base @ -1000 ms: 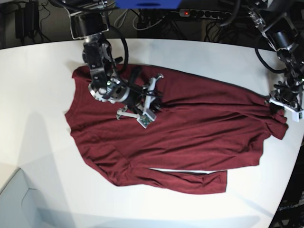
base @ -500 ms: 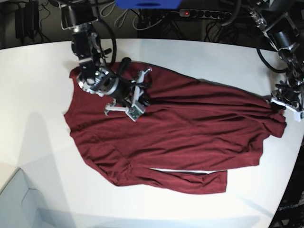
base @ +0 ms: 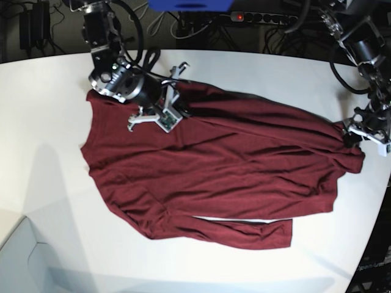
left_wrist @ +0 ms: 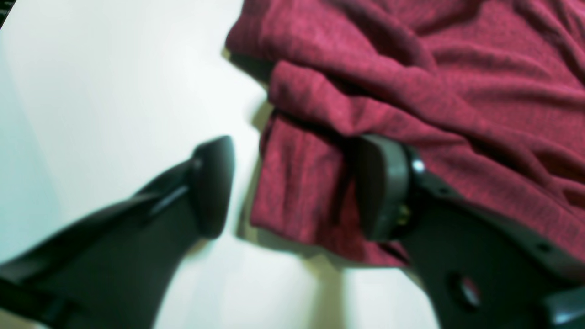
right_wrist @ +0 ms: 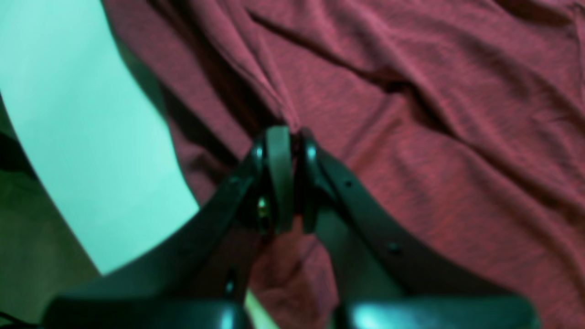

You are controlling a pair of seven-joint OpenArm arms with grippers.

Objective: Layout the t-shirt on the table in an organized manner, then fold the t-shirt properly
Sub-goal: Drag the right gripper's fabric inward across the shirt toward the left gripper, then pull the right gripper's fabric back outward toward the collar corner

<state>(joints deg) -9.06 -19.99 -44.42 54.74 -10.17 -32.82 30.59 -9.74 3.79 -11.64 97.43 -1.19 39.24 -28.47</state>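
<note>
Base view, left to right. The counter (base: 43,122) is plain smooth white with a curved edge. There is broad bare surface at the frame's left and along the bottom. At the right only a narrow strip remains before the edge falls away. Dark cables and a power strip (base: 263,18) run behind the far edge at top.

The t-shirt (base: 220,171) lies spread across the middle of the counter. It is dark maroon thin fabric with long shallow wrinkles running left to right. One long sleeve (base: 244,232) lies folded along the lower hem, and a thin sliver of white counter shows between it and the body. The shirt's right end reaches close to the counter's right edge.

Upper left of the base frame: the right claw (base: 183,108) is raised near the shirt's upper edge. Its wrist view shows the two dark pads pressed together, with a ridge of maroon cloth gathered right at their tips. The cloth appears pinched, and folds radiate from that spot. Pale counter shows at the left of that view.

Far right of the base frame: the left claw (left_wrist: 292,187) is at the shirt's end, near the counter edge. In its wrist view the jaws stand wide apart. One finger (left_wrist: 212,183) is over bare counter. The other lies against a bunched, doubled-over corner of fabric. The knit looks finely flecked there, though the view is blurred. Nothing is clamped between the jaws.
</note>
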